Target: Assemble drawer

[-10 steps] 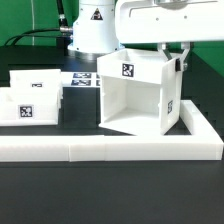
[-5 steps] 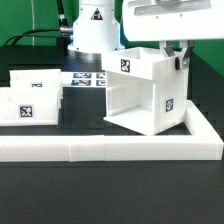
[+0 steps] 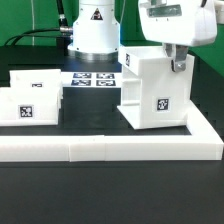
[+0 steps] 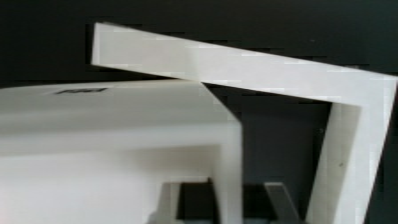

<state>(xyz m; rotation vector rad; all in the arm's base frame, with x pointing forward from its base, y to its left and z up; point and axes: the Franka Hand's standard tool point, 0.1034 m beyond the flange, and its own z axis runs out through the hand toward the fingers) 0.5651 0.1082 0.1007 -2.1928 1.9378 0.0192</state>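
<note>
- Bearing black-and-white square tags on the housing: one on the upper band of the open side, one on the side toward the exterior view; patterns too small to read.
- Carrying one such tag each on the front faces of the rear tray and the front tray; further tags on the marker board behind.
- Clamping the housing with the jaws, closed over the top edge of its wall toward the exterior view.
- Seen from the wrist view: dark fingers on either side of that thin white wall.
- Placed at the exterior view's right, inside the corner of the L-shaped wall, turned at an angle to it; resting on the dark surface or slightly lifted, cannot tell.
- Sitting at the exterior view's left, well apart from the housing: both trays, just beside each other.
</note>
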